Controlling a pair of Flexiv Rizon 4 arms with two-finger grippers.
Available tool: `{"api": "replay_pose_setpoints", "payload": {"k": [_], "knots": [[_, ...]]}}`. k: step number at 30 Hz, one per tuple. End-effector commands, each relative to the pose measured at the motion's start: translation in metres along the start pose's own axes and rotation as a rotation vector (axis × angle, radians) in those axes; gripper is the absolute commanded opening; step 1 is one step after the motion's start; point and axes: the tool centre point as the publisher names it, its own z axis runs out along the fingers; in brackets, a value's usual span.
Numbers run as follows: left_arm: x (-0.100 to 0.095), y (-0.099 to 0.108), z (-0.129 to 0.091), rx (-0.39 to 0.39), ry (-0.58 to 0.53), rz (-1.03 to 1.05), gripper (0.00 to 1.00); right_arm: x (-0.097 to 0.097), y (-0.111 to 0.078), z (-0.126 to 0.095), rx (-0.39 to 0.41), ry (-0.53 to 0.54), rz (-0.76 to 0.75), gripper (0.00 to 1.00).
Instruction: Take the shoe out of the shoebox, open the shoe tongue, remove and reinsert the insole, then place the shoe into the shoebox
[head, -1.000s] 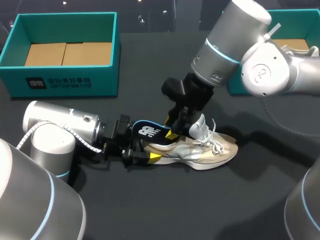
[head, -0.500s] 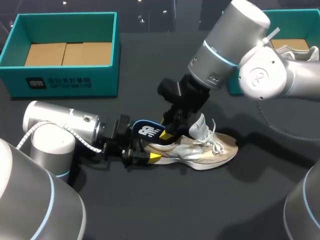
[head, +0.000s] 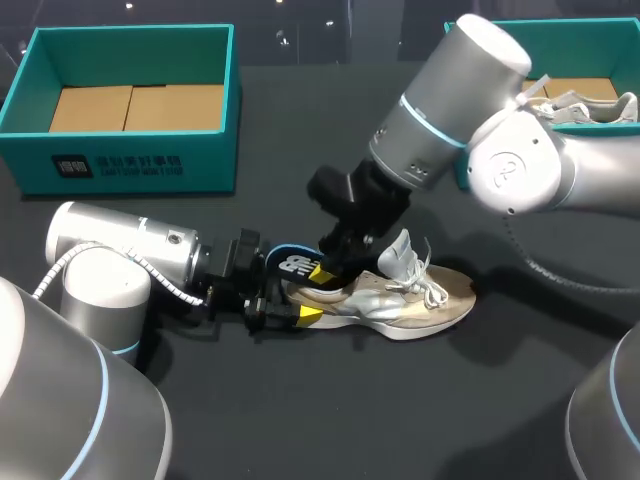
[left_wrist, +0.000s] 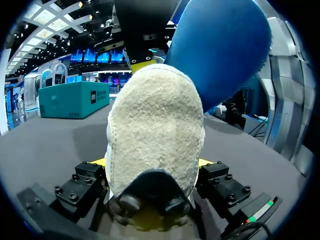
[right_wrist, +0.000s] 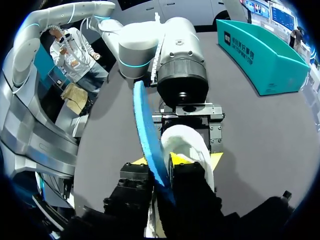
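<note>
1. You have a black table (head: 300, 420) in front of you. A teal shoebox (head: 130, 160) stands at its far left, showing only its cardboard floor.
2. Your left gripper (head: 290, 303) lies low on the table, just left of the middle. It is clamped on the heel of the shoe (head: 400, 300), with one yellow tip on each side of the heel.
3. In the left wrist view, the pale fuzzy heel fills the space between that gripper's (left_wrist: 152, 164) fingers, and the blue insole (left_wrist: 220, 50) rises above and behind it.
4. Your right gripper (head: 325, 272) comes down from the right, over the shoe's opening. Its fingers are pinched on the insole (head: 292, 262).
5. In the right wrist view, the insole (right_wrist: 142, 120) stands on edge between that gripper's (right_wrist: 161, 170) two fingers and reaches out ahead of them towards the left arm (right_wrist: 175, 55).
6. The insole's heel end sticks up and back out of the shoe, over the left gripper. Its front end is hidden by the right gripper, so you cannot tell how far it sits inside.
7. The shoe lies on its sole near the middle of the table, outside both boxes. Its toe points right, its tongue stands up and its white laces are loose.
8. A second box (head: 580, 24), also teal, sits at the far right behind your right arm (head: 520, 160). Another shoe (head: 590, 105) is inside it.
</note>
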Motion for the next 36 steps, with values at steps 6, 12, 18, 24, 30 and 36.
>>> {"api": "replay_pose_setpoints", "payload": {"k": [6,12,18,24,30,36], "knots": [[0.001,0.004,0.003,-0.002,-0.001,-0.001,0.00,0.005,0.005,-0.002,0.008,-0.024,-0.014,0.00],[0.001,0.004,0.003,-0.002,-0.001,-0.001,0.00,0.017,0.029,-0.019,-0.027,-0.056,-0.141,0.00],[0.001,0.004,0.003,-0.002,-0.001,-0.001,0.00,0.017,0.029,-0.019,-0.027,-0.056,-0.141,0.00],[0.001,0.004,0.003,-0.002,-0.001,-0.001,0.00,0.017,0.029,-0.019,-0.027,-0.056,-0.141,0.00],[0.001,0.004,0.003,-0.002,-0.001,-0.001,0.00,0.031,0.066,-0.057,-0.203,-0.076,-0.232,0.00],[0.001,0.004,0.003,-0.002,-0.001,-0.001,0.00,0.046,0.080,-0.110,-0.439,-0.040,-0.131,0.00]]}}
